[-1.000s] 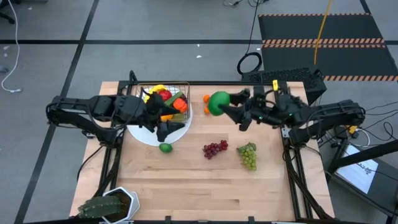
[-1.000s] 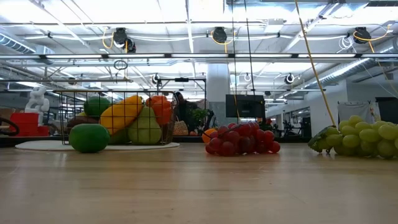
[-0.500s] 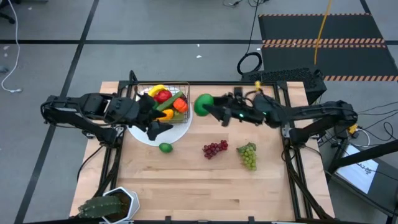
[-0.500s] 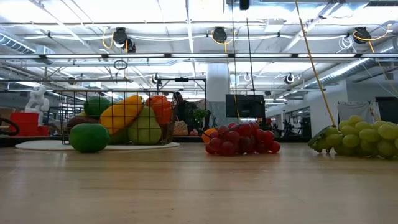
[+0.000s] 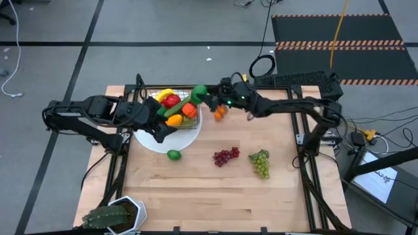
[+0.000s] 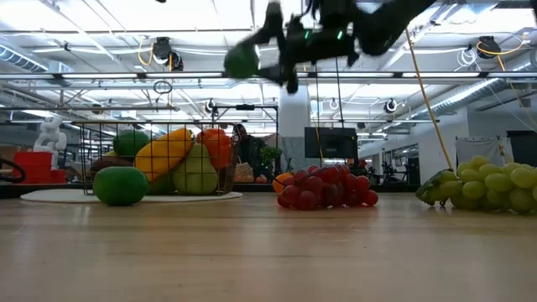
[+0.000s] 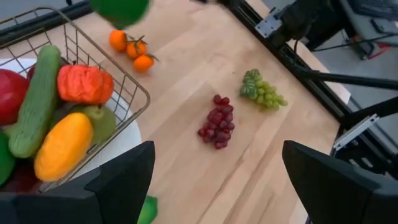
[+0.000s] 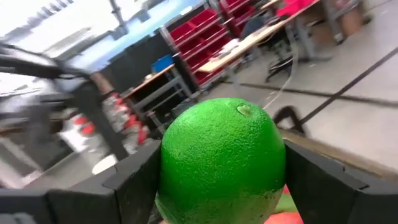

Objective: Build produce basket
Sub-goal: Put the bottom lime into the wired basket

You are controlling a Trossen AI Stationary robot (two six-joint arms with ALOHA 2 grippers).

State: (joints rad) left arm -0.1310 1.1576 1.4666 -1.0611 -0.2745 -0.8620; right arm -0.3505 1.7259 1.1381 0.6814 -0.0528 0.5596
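Observation:
The wire basket [image 5: 175, 108] stands on a round white plate [image 5: 157, 142] and holds a red apple, cucumber, orange pepper, mango and banana. My right gripper [image 5: 204, 98] reaches in from the right, shut on a round green lime [image 5: 198, 93] high above the basket's right rim, also seen in the low view [image 6: 242, 60]. My left gripper [image 7: 211, 186] hovers open over the plate at the basket's near edge. A second lime [image 5: 173, 155], red grapes [image 5: 225, 156], green grapes [image 5: 260, 163] and small oranges [image 5: 219, 112] lie on the table. My right gripper pinches the lime [image 8: 221, 155] between its two fingers [image 8: 134, 180], one on each side of its round body. The fingers come about level from the table's right. The lime is lifted clear, well above the basket's rim.
A spiky potted plant [image 5: 112, 215] stands at the near left corner. Bare wood lies along the near half of the table [image 5: 215, 196]. In the low view the basket [image 6: 159, 159] and red grapes [image 6: 323, 186] stand well below the raised right gripper.
My right gripper has carried the lime toward the table's left and slightly far, from beside the small oranges to above the basket's right rim, dropping into the low view. My left gripper has drawn back a little to the left and stayed open.

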